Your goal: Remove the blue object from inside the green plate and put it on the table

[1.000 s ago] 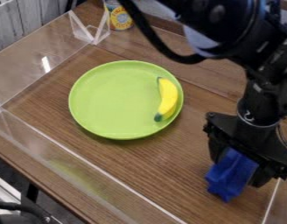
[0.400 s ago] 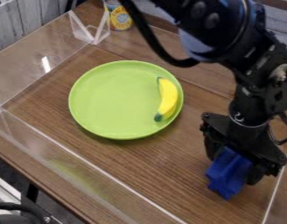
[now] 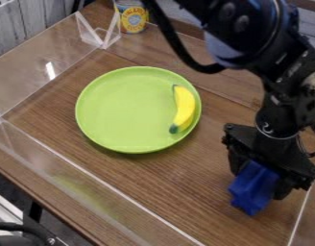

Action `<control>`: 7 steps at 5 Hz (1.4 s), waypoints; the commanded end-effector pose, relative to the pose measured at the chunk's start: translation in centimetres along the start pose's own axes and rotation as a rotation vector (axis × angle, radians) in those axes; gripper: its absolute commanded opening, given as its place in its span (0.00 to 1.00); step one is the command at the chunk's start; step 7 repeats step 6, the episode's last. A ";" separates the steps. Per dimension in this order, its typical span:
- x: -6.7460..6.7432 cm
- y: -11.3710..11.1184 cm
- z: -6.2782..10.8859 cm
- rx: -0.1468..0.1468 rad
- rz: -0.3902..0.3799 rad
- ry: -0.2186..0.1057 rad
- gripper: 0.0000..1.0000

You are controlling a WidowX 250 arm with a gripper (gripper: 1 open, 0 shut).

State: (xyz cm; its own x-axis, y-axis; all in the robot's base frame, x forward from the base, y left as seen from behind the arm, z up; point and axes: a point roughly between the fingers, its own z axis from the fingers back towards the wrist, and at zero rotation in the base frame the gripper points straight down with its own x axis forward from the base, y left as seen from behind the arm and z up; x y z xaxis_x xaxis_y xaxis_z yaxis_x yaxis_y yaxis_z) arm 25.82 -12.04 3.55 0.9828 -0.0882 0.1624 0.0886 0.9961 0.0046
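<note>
The blue object (image 3: 254,187) is held in my gripper over the brown table (image 3: 70,163) at the right, outside the green plate (image 3: 122,110). My gripper (image 3: 268,171) points straight down over it, black fingers (image 3: 237,154) on either side of the block's upper part. The jaws are closed on the block, with its top between them. The plate lies left of centre and holds only a yellow banana (image 3: 184,108) along its right side.
Clear acrylic walls (image 3: 32,159) edge the table at the front, left and right. A yellow can (image 3: 131,16) and a folded clear stand (image 3: 100,34) sit at the back. The arm's black links and cables hang over the right half.
</note>
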 end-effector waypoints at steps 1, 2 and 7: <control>-0.5 0.0 -0.2 0.014 0.005 0.007 0.00; -0.8 0.4 -0.6 0.022 0.014 0.013 0.00; -1.1 1.2 0.6 0.049 -0.073 0.051 0.00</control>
